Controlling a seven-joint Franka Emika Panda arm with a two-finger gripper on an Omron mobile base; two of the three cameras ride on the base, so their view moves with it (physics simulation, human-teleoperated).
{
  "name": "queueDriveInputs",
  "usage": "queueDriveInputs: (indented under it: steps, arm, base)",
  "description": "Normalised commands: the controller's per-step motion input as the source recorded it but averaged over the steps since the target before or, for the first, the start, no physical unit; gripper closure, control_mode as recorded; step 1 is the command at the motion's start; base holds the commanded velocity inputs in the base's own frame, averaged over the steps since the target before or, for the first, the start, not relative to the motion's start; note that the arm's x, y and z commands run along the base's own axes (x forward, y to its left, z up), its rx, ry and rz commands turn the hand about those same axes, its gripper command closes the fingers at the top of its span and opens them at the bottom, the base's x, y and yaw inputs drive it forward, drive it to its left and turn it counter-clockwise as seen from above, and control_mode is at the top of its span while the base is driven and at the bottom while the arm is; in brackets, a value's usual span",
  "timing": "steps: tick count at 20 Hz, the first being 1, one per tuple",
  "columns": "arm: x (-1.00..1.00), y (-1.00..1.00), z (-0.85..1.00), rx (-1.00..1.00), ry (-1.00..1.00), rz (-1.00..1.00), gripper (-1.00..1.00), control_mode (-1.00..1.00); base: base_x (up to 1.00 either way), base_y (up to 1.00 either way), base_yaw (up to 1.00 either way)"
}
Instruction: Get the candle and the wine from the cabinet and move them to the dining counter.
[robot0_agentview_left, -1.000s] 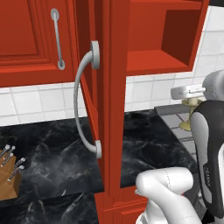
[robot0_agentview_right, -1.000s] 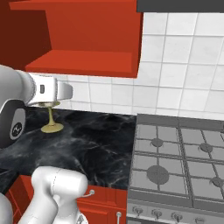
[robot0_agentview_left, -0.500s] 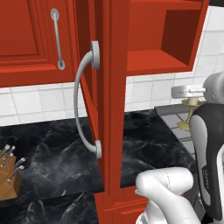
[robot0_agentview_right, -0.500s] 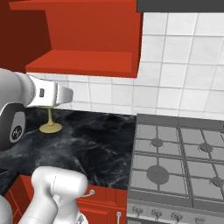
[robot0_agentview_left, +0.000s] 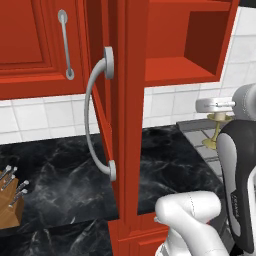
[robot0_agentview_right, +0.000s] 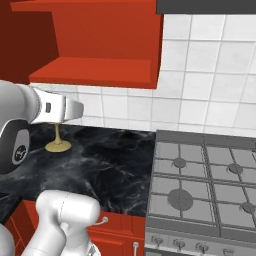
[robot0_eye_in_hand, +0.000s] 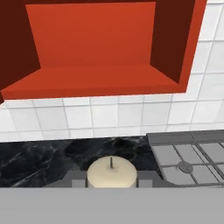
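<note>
Arm has barely moved; pincer (robot0_eye_in_hand: 112, 183) clamped on one candle (robot0_eye_in_hand: 112, 173), cabinet (robot0_eye_in_hand: 96, 57) bare.

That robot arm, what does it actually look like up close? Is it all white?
Mostly. The arm is made of smooth, rounded glossy white shells, joined by dark grey to black curved sections; one dark section carries small pale lettering. Another dark joint bears a small round white mark. The hand is a white boxy block with a tiny dark marking on its side. No loose cables show.
</note>
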Motion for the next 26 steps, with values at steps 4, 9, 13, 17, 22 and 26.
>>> queueDriveInputs:
  steps: [4,9,13,17,22,26]
  arm:
    - [0.00,0.00,0.00,0.00,0.00,0.00,1.00,1.00]
    - [0.00,0.00,0.00,0.00,0.00,0.00,1.00,1.00]
    - [0.00,0.00,0.00,0.00,0.00,0.00,1.00,1.00]
    - [0.00,0.00,0.00,0.00,0.00,0.00,1.00,1.00]
    - [0.00,0.00,0.00,0.00,0.00,0.00,1.00,1.00]
    - [0.00,0.00,0.00,0.00,0.00,0.00,1.00,1.00]
  base:
    - [-0.13,-0.05,0.00]
    - [-0.15,-0.23,-0.31]
    - [0.00,-0.26,-0.73]
    - [0.00,-0.27,-0.94]
    - [0.00,-0.24,-0.94]
    - [-0.04,-0.86,-0.66]
